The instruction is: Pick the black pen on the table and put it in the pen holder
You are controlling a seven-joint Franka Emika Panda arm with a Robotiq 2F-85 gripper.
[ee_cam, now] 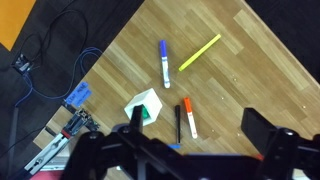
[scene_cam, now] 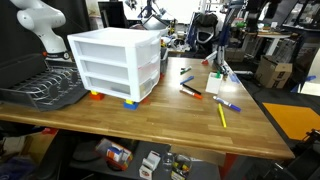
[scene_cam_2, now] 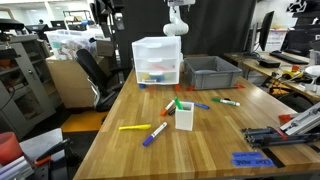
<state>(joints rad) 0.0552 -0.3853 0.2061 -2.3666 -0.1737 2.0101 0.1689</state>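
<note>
In the wrist view the black pen (ee_cam: 178,125) lies flat on the wooden table. It is parallel to and just beside a pen with a red-orange section (ee_cam: 189,117). The pen holder (ee_cam: 145,103) is a small white boxy cup with something green inside, close beside the black pen. It also shows in both exterior views (scene_cam_2: 184,115) (scene_cam: 214,82). My gripper (ee_cam: 200,128) is open and empty, high above the table, with the black pen showing between its fingers. I can make out the black pen in the first exterior view.
A purple pen (ee_cam: 164,63) and a yellow pen (ee_cam: 200,52) lie farther out. A white drawer unit (scene_cam: 115,62), a dish rack (scene_cam: 45,88) and a grey bin (scene_cam_2: 210,70) stand on the table. The table edge, cables and a blue strip (ee_cam: 78,95) are near the holder.
</note>
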